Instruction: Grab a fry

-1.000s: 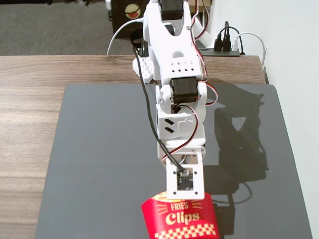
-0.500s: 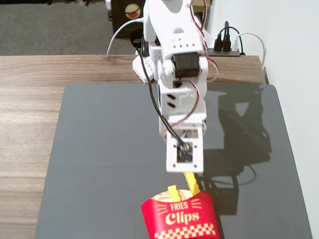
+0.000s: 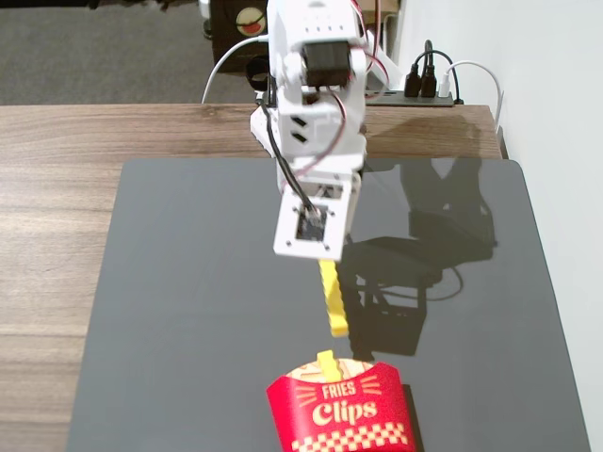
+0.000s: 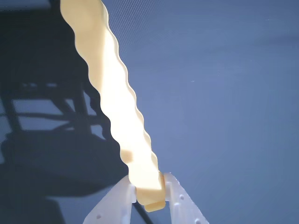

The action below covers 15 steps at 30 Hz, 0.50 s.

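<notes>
A bright yellow crinkled fry (image 3: pixel 333 298) hangs from my white gripper (image 3: pixel 326 260), lifted above the dark grey mat. In the wrist view the fry (image 4: pixel 114 93) runs from the top left down to my gripper (image 4: pixel 150 190), whose two white fingers (image 4: pixel 177 200) are shut on its lower end. Below it in the fixed view stands the red "Fries Clips" carton (image 3: pixel 341 412), with another yellow fry (image 3: pixel 326 363) sticking up from its top. The held fry hangs clear of the carton.
The dark grey mat (image 3: pixel 188 311) lies on a wooden table (image 3: pixel 57 188). The arm's base (image 3: pixel 316 56) stands at the mat's far edge. Cables and a power strip (image 3: pixel 429 85) lie at the back right by the white wall.
</notes>
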Each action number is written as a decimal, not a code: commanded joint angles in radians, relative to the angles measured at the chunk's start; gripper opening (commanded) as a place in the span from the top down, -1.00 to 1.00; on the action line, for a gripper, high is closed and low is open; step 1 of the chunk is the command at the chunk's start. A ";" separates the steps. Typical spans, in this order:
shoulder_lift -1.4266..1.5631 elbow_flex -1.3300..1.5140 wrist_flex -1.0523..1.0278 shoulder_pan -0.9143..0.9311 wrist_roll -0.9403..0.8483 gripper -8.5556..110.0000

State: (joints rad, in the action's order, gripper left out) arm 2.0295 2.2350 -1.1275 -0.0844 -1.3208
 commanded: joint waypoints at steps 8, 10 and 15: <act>0.144 -0.179 -0.262 0.127 -0.086 0.85; 0.140 -0.241 -0.301 0.138 -0.094 0.85; 0.100 -0.383 -0.374 0.161 -0.117 0.85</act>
State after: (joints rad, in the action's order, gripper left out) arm 2.1322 1.9390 -1.4772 0.0629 -1.4251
